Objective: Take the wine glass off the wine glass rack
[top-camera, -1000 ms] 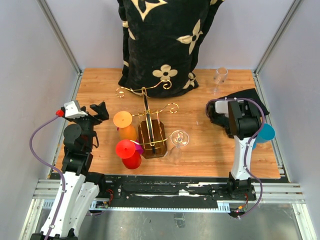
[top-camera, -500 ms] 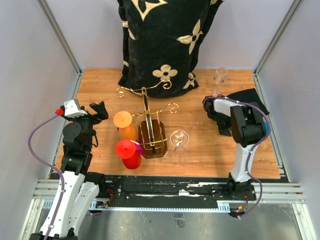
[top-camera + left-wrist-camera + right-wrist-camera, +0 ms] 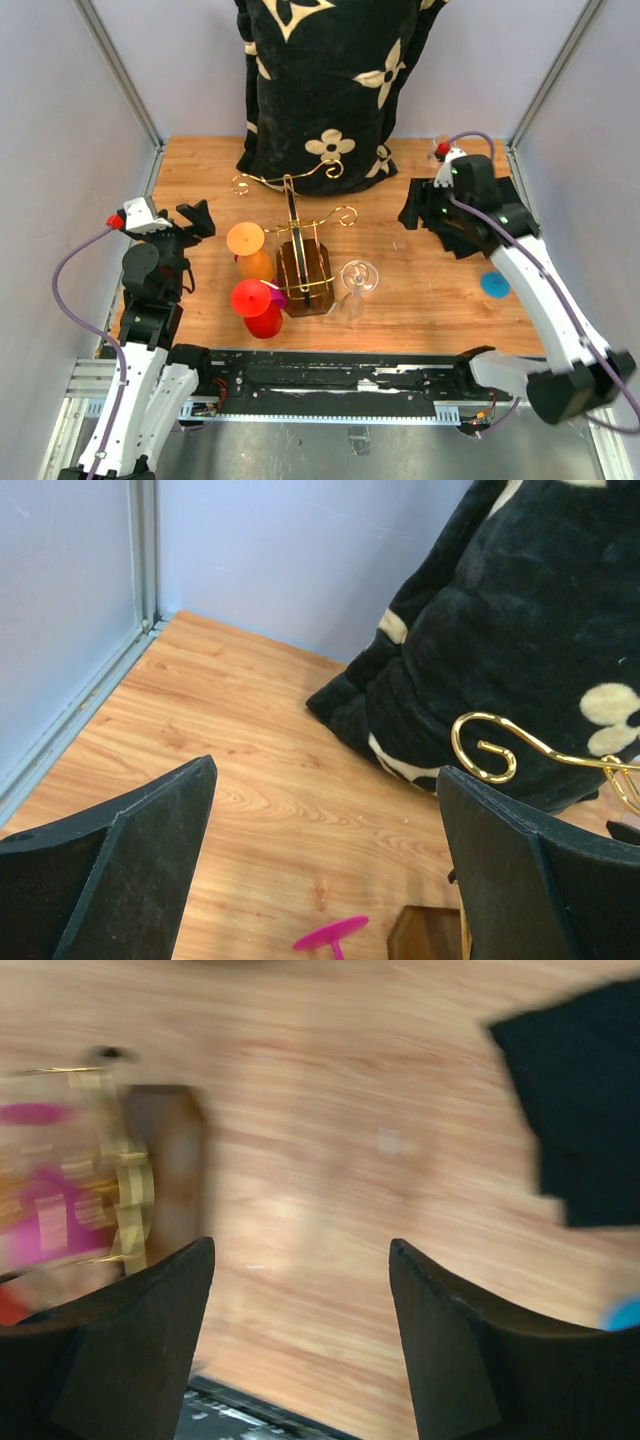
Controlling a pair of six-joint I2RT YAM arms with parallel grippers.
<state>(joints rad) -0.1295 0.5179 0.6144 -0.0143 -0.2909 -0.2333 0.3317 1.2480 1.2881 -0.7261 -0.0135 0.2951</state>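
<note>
The wine glass rack (image 3: 303,262) stands on the wooden table (image 3: 400,300), its gold scrolls rising over the dark brown base. A clear wine glass (image 3: 357,278) sits just right of the rack's base, foot uppermost. Whether it hangs from a wire arm I cannot tell. An orange glass (image 3: 247,245) and a red glass (image 3: 257,302) sit against the rack's left side.

The right gripper (image 3: 410,212) hovers right of the rack, well apart from the clear glass, jaws spread with nothing between them. Its wrist view is blurred, so the rack shows only as a smear. The left gripper (image 3: 197,218) is left of the rack, jaws wide and empty. Its wrist view cuts the rack down to a gold scroll and part of the brown base. A black flowered cushion (image 3: 320,80) stands behind the rack.
</note>
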